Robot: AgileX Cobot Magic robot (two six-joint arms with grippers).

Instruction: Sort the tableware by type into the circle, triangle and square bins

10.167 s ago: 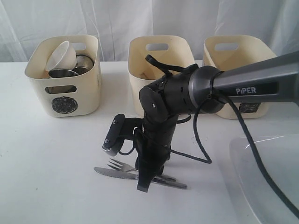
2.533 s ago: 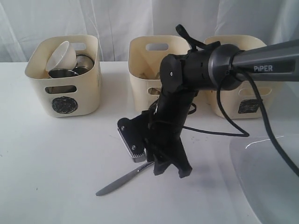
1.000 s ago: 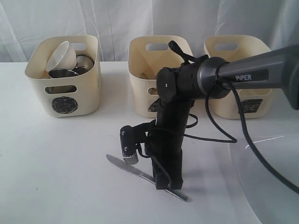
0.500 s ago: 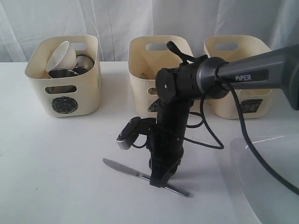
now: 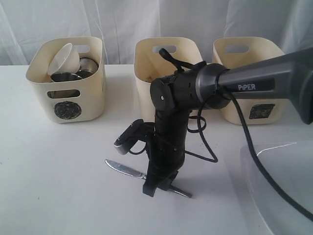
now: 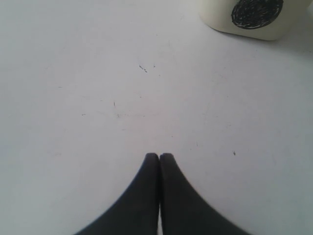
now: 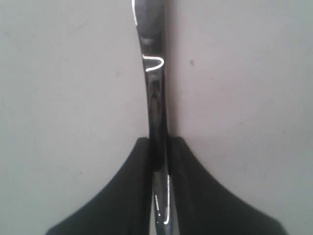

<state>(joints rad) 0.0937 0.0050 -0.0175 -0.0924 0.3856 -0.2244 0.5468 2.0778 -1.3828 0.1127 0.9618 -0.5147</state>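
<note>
The right gripper (image 5: 157, 185) points down at the white table (image 5: 58, 176) and its two black curved fingers (image 7: 137, 196) are clamped on the knife (image 5: 126, 170), a slim polished steel piece that lies flat on the table toward the near edge, blade tip to the left. In the right wrist view the knife (image 7: 154, 93) runs straight out from between the fingers, its mirror surface carrying bright highlights, with both finger pads pressed against its sides. The arm (image 5: 254, 81) behind it is matte dark grey with a rounded black wrist housing and a loose black cable (image 5: 249, 147). The left gripper (image 6: 159, 156) has its smooth, black, tapered fingers together with nothing between them, above bare, lightly speckled table; it does not show in the exterior view. Three cream plastic tubs with rounded corners and cut-out handles stand in a row along the far edge. The circle bin (image 5: 63, 105), at the left, bears a black scribbled disc and holds a small white bowl (image 5: 63, 58), tilted, on shiny steel cups (image 5: 68, 76). The triangle bin (image 5: 146, 93) stands in the middle, partly hidden by the arm, and the square bin (image 5: 264, 103) at the right. A large white squarish plate (image 5: 283, 186) with a glossy raised rim occupies the near right corner.
</note>
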